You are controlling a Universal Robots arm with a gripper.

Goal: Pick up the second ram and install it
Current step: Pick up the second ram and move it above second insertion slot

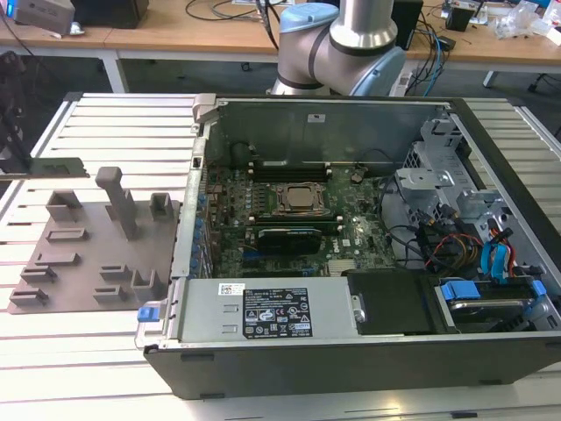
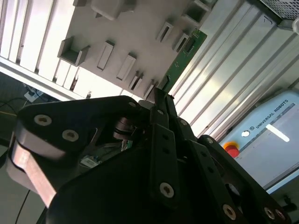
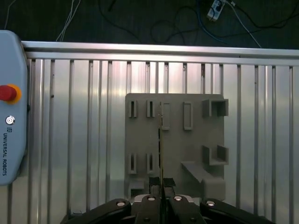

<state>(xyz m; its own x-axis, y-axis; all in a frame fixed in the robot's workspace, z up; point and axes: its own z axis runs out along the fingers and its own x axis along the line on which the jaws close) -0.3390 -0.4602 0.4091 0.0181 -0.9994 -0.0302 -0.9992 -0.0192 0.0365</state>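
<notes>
My gripper (image 3: pixel 161 185) is shut on the second ram (image 3: pixel 161 140), a thin green stick seen edge-on in the first wrist view. It hangs high above the grey fixture plate (image 3: pixel 140 135). In the second wrist view the green board (image 2: pixel 183 58) sticks out past the black fingertips (image 2: pixel 156 100), with the plate (image 2: pixel 93 28) beyond it. In the exterior view the open computer case (image 1: pixel 202 114) lies on the slatted table, with its CPU socket (image 1: pixel 298 200) and long black slots on either side. A green memory stick (image 1: pixel 285 229) sits in a slot just in front of the socket.
The fixture plate (image 1: pixel 88 254), with its raised holders, lies on the exterior view's left, beside the case. The arm's base (image 1: pixel 342 44) stands behind the case. A grey teach pendant (image 3: pixel 9 107) with a red button lies on the slatted table (image 3: pixel 84 140). Cables trail on the floor beyond the table edge.
</notes>
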